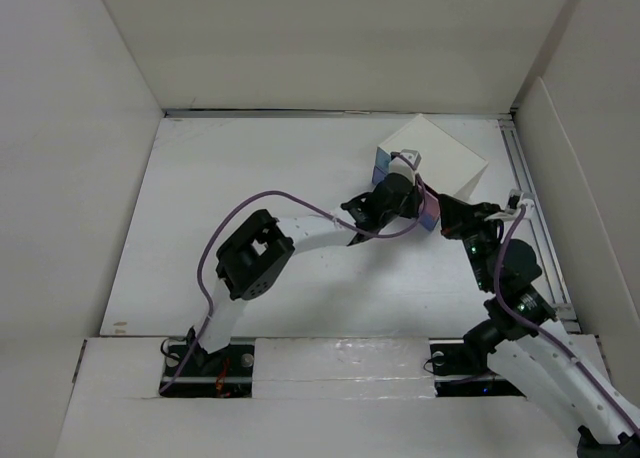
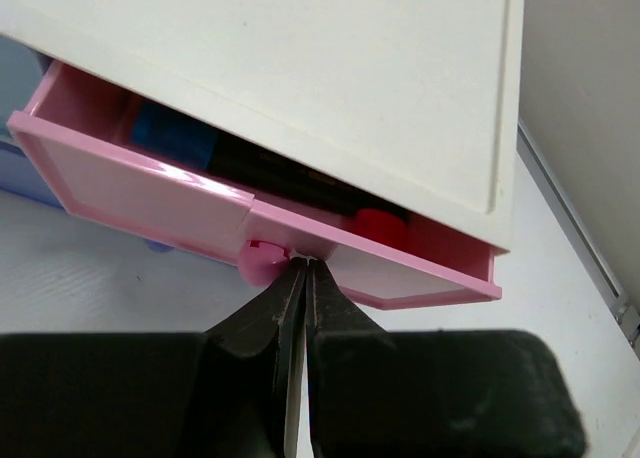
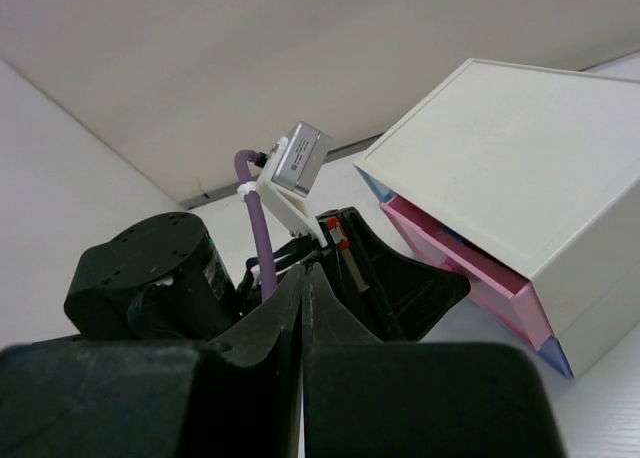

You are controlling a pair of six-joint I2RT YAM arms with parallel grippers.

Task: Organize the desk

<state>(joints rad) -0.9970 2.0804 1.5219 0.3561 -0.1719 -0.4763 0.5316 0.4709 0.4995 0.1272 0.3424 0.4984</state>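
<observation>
The white desk (image 1: 250, 178) carries a small white drawer box (image 1: 440, 153) at the back right. Its pink drawer (image 2: 150, 193) stands partly open, with a blue thing (image 2: 175, 138), a black thing (image 2: 280, 173) and a red thing (image 2: 378, 226) inside. My left gripper (image 2: 303, 265) is shut and empty, its tips against the drawer front just right of the pink knob (image 2: 260, 263). My right gripper (image 3: 305, 270) is shut and empty, just to the right of the left gripper and beside the box (image 3: 520, 168). In the top view both grippers (image 1: 422, 206) (image 1: 452, 218) sit at the box's near side.
White walls enclose the desk on the left, back and right. A metal rail (image 1: 530, 198) runs along the right edge next to the box. A blue drawer (image 3: 555, 358) sits under the pink one. The left arm's purple cable (image 1: 250, 203) loops over the middle.
</observation>
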